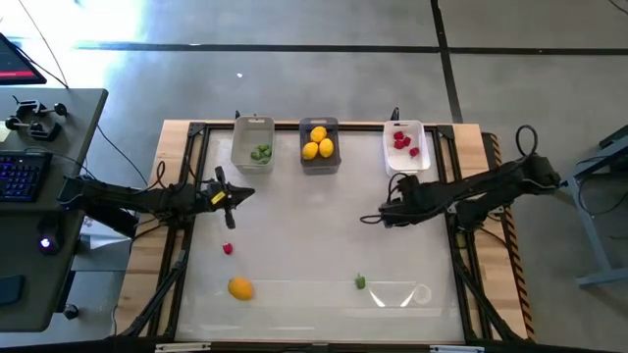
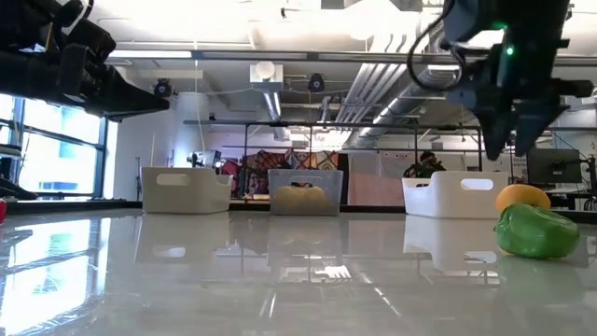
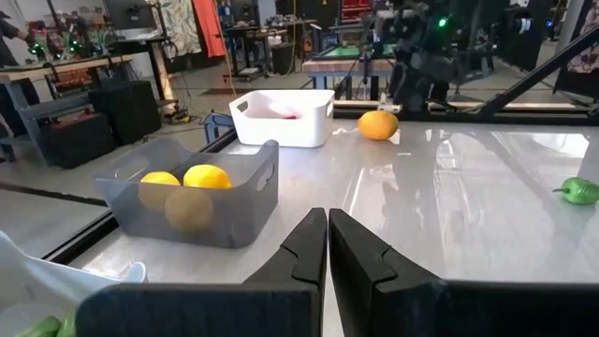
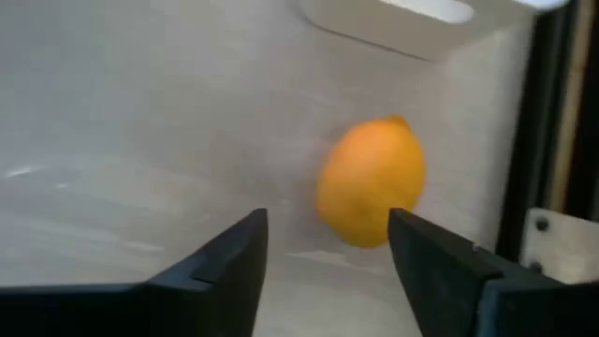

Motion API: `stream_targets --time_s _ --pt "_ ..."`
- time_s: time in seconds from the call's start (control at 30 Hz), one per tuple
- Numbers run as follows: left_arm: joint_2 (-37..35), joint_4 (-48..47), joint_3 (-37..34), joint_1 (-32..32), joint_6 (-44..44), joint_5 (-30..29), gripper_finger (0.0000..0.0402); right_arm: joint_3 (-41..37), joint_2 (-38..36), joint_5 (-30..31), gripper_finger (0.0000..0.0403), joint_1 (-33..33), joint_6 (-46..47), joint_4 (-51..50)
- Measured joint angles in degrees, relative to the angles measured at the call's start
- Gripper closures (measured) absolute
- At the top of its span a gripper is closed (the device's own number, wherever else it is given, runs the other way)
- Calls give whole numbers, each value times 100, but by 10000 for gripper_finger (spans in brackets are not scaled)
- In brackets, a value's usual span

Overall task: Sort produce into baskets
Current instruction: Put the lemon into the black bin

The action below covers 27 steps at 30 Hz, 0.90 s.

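Observation:
Three baskets stand along the far edge: a clear one (image 1: 253,142) with green bits, a dark grey one (image 1: 319,145) with yellow lemons (image 3: 206,176), and a white one (image 1: 405,147) with red berries. My right gripper (image 4: 328,253) hangs open, pointing steeply down in front of the white basket. An orange fruit (image 4: 372,183) lies on the table just beyond its fingertips, untouched. My left gripper (image 3: 327,243) is shut and empty, held level near the clear basket. A red berry (image 1: 228,248), another orange fruit (image 1: 240,287) and a green piece (image 1: 360,282) lie loose on the table.
A black frame rail (image 1: 186,196) borders the white table top on its left and right sides. A desk with a keyboard (image 1: 25,176) stands off the left side. The middle of the table between the arms holds nothing.

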Motion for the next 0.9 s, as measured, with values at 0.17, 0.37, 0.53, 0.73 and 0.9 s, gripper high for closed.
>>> stream_targets --time_s 0.17,0.37,0.53,0.73,0.9 --pt "0 3 0 0 -2 -2 399 -479 1 -396 168 -377 83 123" --pt "-2 5 0 0 -2 -2 399 -1016 1 -523 167 -727 -277 801" --pt "-2 7 0 0 -2 -2 399 -1305 1 -521 167 -927 -616 1418" --pt "0 7 0 0 -2 -2 399 -1423 3 -217 167 -1145 -947 1531" --pt "-1 7 0 0 -2 -2 399 -1421 3 4 167 -1213 -1374 1537"
